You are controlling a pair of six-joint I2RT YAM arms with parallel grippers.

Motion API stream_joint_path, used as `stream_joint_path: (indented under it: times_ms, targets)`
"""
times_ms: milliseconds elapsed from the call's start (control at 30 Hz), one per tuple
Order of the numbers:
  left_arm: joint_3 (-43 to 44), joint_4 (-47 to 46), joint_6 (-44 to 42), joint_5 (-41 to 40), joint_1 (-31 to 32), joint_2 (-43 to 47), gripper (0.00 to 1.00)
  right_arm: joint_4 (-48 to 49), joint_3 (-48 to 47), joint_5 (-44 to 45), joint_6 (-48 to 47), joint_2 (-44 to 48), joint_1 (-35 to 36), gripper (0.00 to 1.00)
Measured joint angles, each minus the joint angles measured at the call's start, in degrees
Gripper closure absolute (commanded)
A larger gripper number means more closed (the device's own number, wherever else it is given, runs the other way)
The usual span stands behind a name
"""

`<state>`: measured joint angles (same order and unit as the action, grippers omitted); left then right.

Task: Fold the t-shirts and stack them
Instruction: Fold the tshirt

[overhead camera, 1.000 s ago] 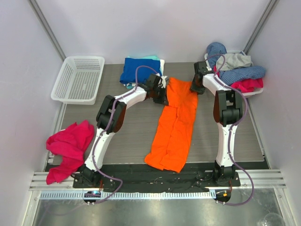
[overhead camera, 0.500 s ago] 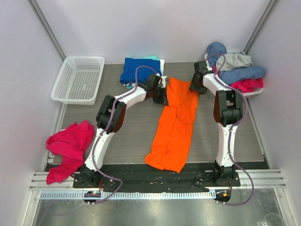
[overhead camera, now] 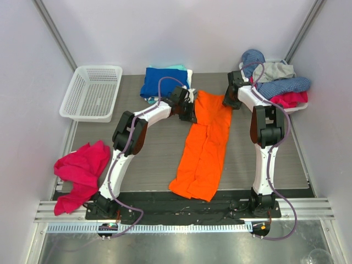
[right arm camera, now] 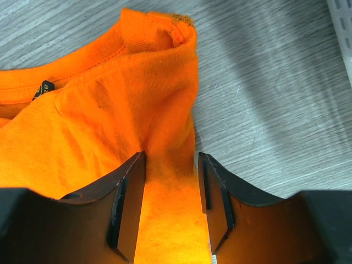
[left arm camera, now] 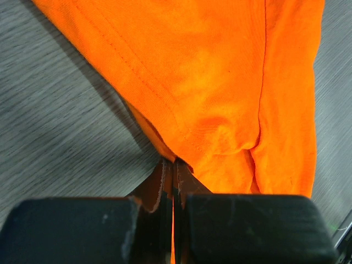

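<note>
White mesh basket (overhead camera: 91, 92) (far left corner) on grey wood-grain table (overhead camera: 157, 154)

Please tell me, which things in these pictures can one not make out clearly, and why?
Right wrist view: whether the right gripper squeezes the orange t-shirt or only straddles it; cloth fills the gap.
Right wrist view: the neck label, too small to read.
Top view: how many shirts lie under the blue t-shirt; only edges show.
Left wrist view: the tips of the left gripper, buried in orange cloth.
</note>
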<state>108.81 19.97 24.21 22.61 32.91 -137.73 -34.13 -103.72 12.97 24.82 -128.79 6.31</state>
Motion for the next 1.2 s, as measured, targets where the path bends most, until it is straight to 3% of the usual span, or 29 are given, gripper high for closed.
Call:
stream_joint_path:
  times_ms: [333, 700, 1200]
  targets:
    - [-0.1, -0.1, 0.5, 0.2, -0.1, 0.0, 1.00, -0.2, -0.8, 0.0, -0.3, 0.7, 0.0, 0.54]
    - [-0.4, -0.5, 0.9, 0.7, -0.3, 0.0, 1.00, -0.2, -0.8, 0.0, -0.7, 0.7, 0.0, 0.99]
    - [-0.6, -0.9, 1.1, 1.2, -0.5, 0.0, 1.00, -0.2, 0.4, 2.5, -0.7, 2.5, -0.2, 0.99]
